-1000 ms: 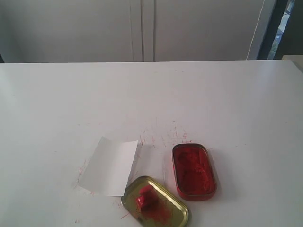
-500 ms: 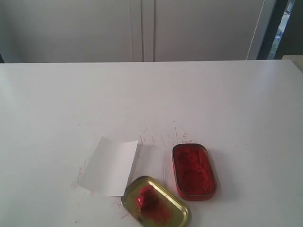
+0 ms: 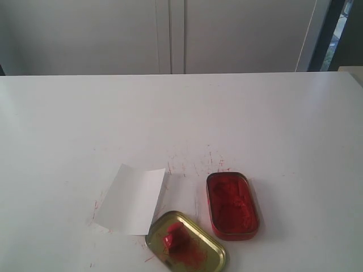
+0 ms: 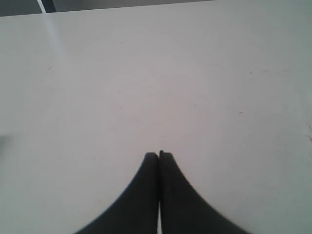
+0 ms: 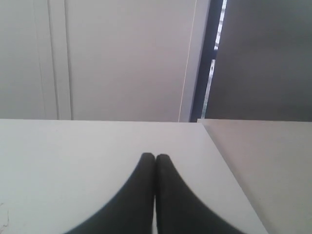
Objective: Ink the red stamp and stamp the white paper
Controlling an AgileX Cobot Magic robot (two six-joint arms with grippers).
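A: Where is the red stamp?
B: It lies on the gold lid, right at the near edge of the table, about midway along it. The lid is smeared red around it.
A: And the white paper?
B: Flat on the table, its near corner meeting the lid's left end, with 1 fold crease toward its right end. The open red tin of ink sits just beside the lid on the other side.
A: How do the grippers stand to the stamp?
B: Apart from it; neither shows in the exterior view. The left gripper has its 2 fingers pressed together over bare tabletop, holding nothing. The right gripper is pinched closed too, empty, facing the table's far right corner.
A: The surface?
B: White, with fine red flecks just beyond the paper and tin. Pale cabinet doors stand behind the far edge, and there is a dark strip at the right.
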